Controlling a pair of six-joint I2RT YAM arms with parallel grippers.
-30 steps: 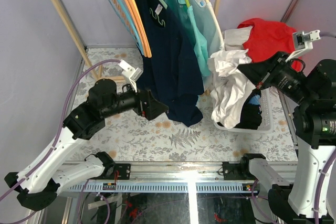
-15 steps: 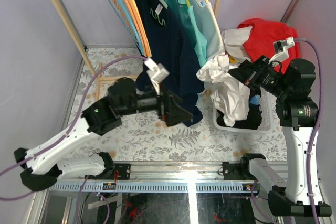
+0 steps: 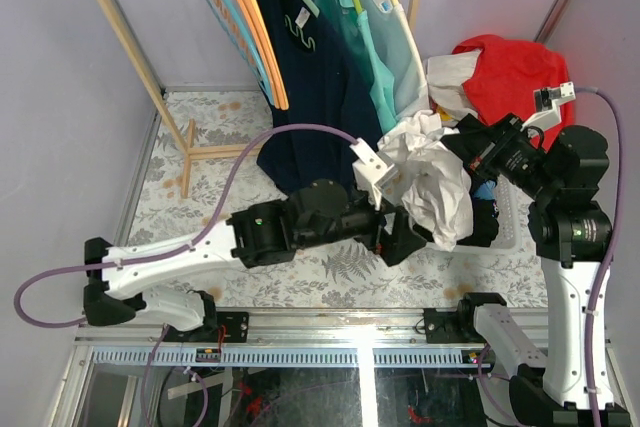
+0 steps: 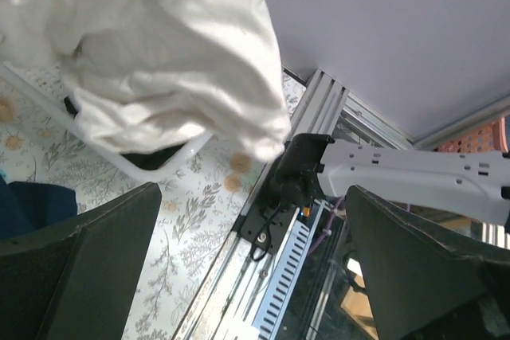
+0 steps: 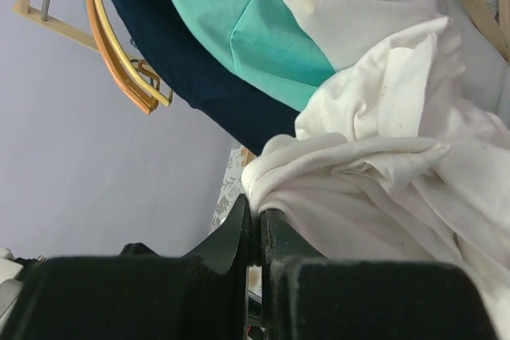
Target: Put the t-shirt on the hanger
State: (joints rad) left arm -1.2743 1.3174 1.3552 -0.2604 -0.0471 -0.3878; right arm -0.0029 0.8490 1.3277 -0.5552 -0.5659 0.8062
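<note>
Top view: right gripper [image 3: 452, 143] has the white t-shirt [image 3: 432, 187] bunched up over the laundry basket [image 3: 512, 237], with the left gripper [image 3: 402, 239] just below it. Left wrist cam: fingers [image 4: 88, 268] spread wide, shirt hanging clear of them. Right wrist cam: jaws pinched tight on a fold.

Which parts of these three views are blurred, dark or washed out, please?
Top external: evenly lit, fairly sharp throughout. Left wrist: the left gripper shows as dark, soft-edged wedges, and the t-shirt is nearly washed out. Right wrist: the right gripper is a dark foreground blur, while the cloth folds look crisp.
</note>
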